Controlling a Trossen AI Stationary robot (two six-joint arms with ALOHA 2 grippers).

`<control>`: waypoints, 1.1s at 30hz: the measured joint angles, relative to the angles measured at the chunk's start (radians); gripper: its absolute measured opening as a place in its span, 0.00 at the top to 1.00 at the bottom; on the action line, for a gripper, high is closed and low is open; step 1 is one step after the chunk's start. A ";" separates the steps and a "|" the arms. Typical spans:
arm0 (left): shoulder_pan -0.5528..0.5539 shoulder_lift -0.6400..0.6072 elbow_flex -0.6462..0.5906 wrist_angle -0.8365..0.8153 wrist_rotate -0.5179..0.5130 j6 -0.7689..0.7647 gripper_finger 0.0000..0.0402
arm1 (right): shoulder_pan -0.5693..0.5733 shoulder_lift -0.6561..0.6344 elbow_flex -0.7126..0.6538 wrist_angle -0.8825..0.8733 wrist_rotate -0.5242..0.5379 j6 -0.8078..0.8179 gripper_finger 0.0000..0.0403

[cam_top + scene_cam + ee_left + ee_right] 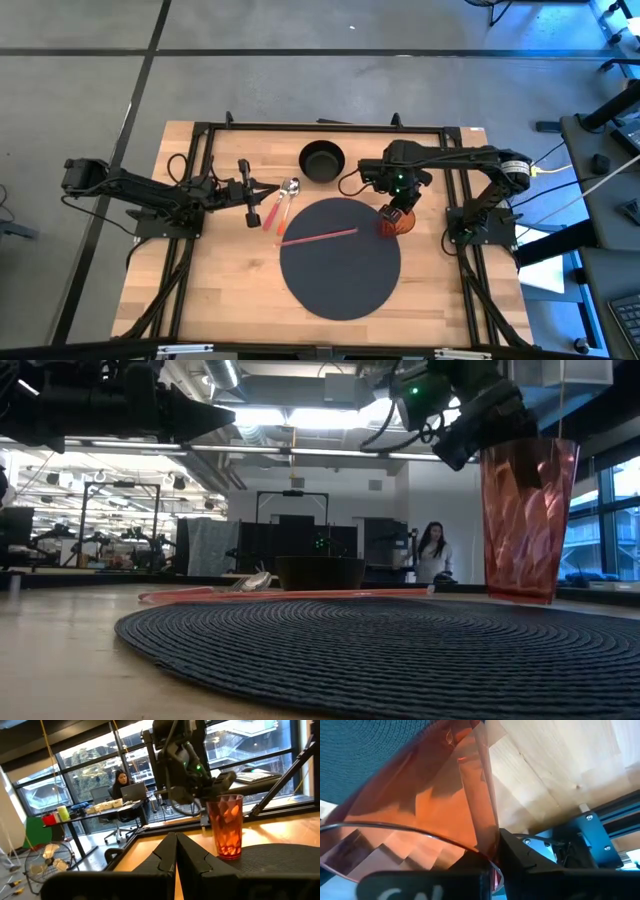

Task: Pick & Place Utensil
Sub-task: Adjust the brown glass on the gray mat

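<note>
A clear red tumbler (394, 223) stands at the right edge of the round dark placemat (340, 280); it also shows in the low view (525, 520) and the left wrist view (226, 827). My right gripper (398, 208) is above it, shut on its rim. A long thin red utensil (318, 237) lies across the mat's far part. A metal spoon (289, 188) and a red-handled utensil (270, 213) lie on the wood left of the mat. My left gripper (268, 188) hovers by them, shut and empty, its fingers (176, 857) pointing toward the tumbler. My right gripper holds the tumbler by its rim (489, 856), the wall pinched between the two fingers, one inside (470, 862) and one outside (525, 857). The fingers come from above, slanting down. The tumbler stands upright, its base (520, 596) down at the mat's edge.
A black bowl (321, 160) stands on the wood beyond the mat's far edge. A black metal frame (330, 126) runs around the table's far part and sides. Bare wood lies left and right of the mat. A person (433, 552) sits in the room behind.
</note>
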 joint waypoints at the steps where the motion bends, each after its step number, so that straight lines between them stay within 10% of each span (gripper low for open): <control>1: 0.000 0.000 0.000 0.000 0.003 0.000 0.99 | -0.002 0.005 0.000 0.001 0.000 -0.009 0.95; 18: 0.000 0.000 0.000 0.000 0.009 0.001 0.99 | -0.014 0.014 0.000 0.046 0.001 -0.115 0.93; 33: 0.000 0.000 0.000 0.000 0.009 0.003 0.99 | -0.014 0.013 0.004 0.002 0.007 -0.095 0.55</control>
